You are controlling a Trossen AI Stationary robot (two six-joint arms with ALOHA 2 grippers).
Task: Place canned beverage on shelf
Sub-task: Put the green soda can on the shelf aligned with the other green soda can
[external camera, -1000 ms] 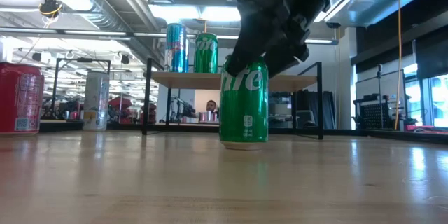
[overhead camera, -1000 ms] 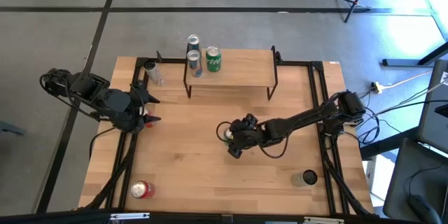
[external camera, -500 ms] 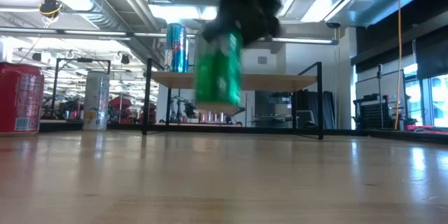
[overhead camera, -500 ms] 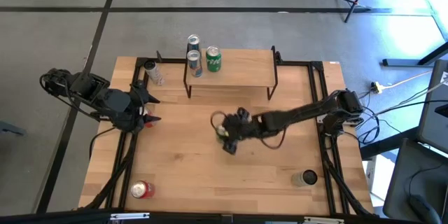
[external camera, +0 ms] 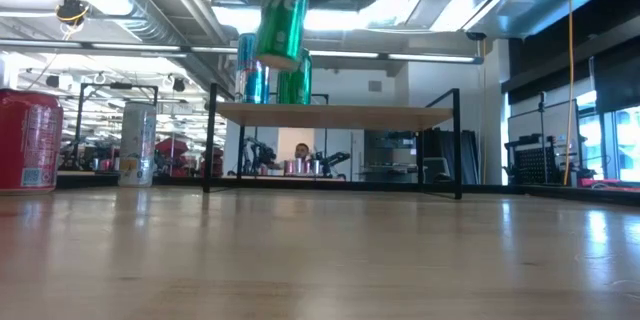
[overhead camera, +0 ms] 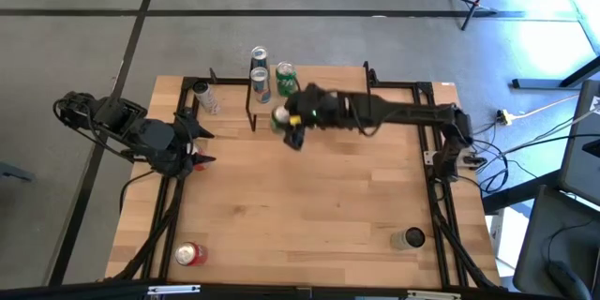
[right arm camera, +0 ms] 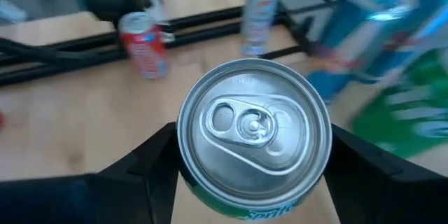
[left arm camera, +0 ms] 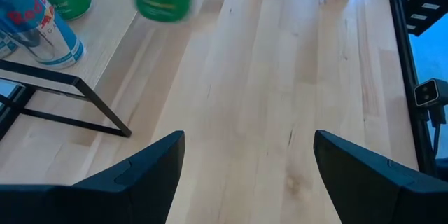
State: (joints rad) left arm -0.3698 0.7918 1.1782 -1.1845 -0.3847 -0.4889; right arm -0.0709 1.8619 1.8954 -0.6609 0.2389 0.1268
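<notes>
My right gripper [overhead camera: 292, 120] is shut on a green can [overhead camera: 280, 117], held in the air just in front of the left part of the shelf [overhead camera: 328, 94]. The can is well above the plank top in the low view [external camera: 281, 26]. The shelf is a light plank on black legs at the table's far side. Two blue cans [overhead camera: 261, 84] and another green can [overhead camera: 286, 79] stand at its left end. My left gripper [overhead camera: 200, 145] is open and empty near the table's left edge. My right gripper pinches the green can's upper wall [right arm camera: 183, 155], just below the rim, between its two fingers [right arm camera: 150, 164]. The fingers come from above, slanting in from the table's right. The can hangs below them, tilted and clear of the shelf and table.
A silver can [overhead camera: 206, 97] stands on the table left of the shelf. A red can [overhead camera: 190, 254] is at the near left. Another can [overhead camera: 409, 238] is at the near right. The bare wooden tabletop [overhead camera: 309, 197] lies between them.
My right gripper has lifted the green can off the middle of the table. It has carried the can up and toward the far edge and the left, to just in front of the shelf's left part. The can has gone from upright to tilted.
</notes>
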